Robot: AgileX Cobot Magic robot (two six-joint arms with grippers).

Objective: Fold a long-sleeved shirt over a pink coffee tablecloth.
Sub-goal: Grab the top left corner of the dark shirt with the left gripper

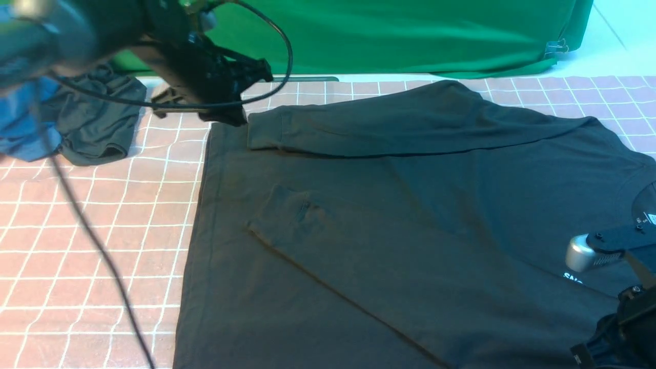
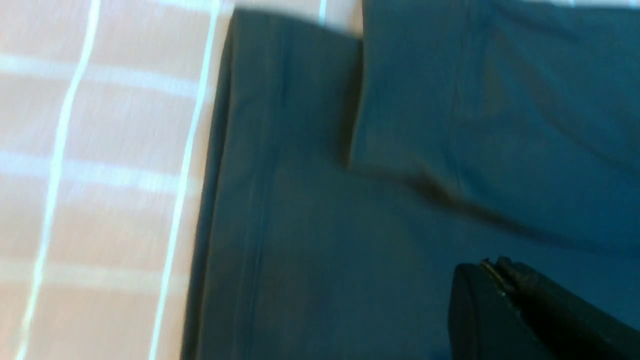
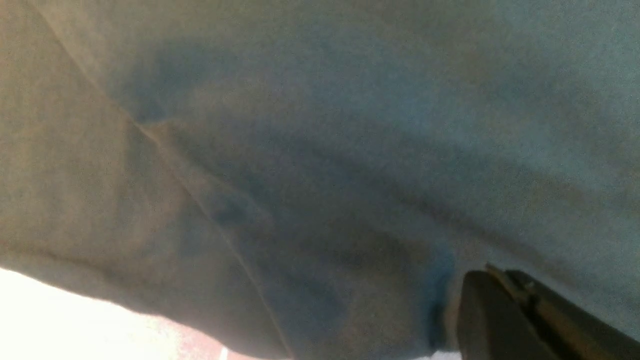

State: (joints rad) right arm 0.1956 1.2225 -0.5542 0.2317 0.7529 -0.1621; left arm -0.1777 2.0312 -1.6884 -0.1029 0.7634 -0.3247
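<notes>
The long-sleeved shirt (image 1: 389,230) lies flat on the pink coffee tablecloth (image 1: 92,246), black, with its hem to the left. Both sleeves are folded across the body, one cuff (image 1: 266,130) at the far edge and the other (image 1: 287,215) mid-body. My left gripper (image 1: 234,119) hovers at the shirt's far hem corner. In the left wrist view its fingertips (image 2: 492,262) are shut together with nothing between them, just above the shirt (image 2: 350,250) and beside the cuff (image 2: 410,100). My right gripper (image 1: 589,351) sits low at the near right. It (image 3: 495,272) is shut on puckered shirt fabric (image 3: 300,150).
A dark grey garment (image 1: 97,118) and a blue one (image 1: 20,123) lie bunched at the far left. A green backdrop (image 1: 410,36) hangs behind the table. The left arm's cable (image 1: 102,256) droops across the left of the cloth. White print (image 1: 573,279) shows beside the right arm.
</notes>
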